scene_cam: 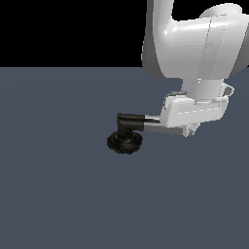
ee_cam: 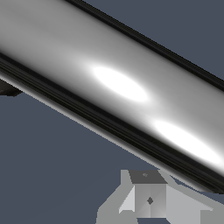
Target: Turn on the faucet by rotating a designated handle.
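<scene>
The faucet stands on its black ribbed round base, from which a short black elbow stem rises. From the stem, the chrome handle runs level toward the exterior view's right and ends under my white hand. My gripper sits at that far end of the bar, pressed close beside it. In the wrist view the handle fills the picture as a shiny diagonal bar. The gripper shows just past it, fingers together and shut on nothing. Whether they touch the bar I cannot tell.
The faucet stands alone on a flat grey-blue floor. My large white arm hangs over the exterior view's upper right, above the handle's end.
</scene>
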Tool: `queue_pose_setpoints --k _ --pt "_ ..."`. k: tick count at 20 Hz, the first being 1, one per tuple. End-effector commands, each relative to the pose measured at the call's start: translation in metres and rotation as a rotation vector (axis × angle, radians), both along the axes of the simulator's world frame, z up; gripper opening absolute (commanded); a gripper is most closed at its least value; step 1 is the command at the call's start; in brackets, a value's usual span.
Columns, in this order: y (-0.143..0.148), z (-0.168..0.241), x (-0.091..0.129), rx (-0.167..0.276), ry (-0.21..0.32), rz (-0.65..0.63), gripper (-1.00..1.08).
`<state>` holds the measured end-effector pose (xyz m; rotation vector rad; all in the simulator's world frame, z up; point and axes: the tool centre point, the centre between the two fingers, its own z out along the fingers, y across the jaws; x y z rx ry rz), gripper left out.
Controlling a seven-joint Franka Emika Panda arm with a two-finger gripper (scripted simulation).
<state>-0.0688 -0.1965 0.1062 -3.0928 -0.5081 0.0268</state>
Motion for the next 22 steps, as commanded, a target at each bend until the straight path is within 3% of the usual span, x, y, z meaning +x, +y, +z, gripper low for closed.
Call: queue_pose_setpoints --k 1,22 --pt "0.007 0.002 0.017 -0.001 -0.011 0.023 -1.00" --pt "-0.020 0.004 0.079 -0.004 -0.017 0.019 -1.00"
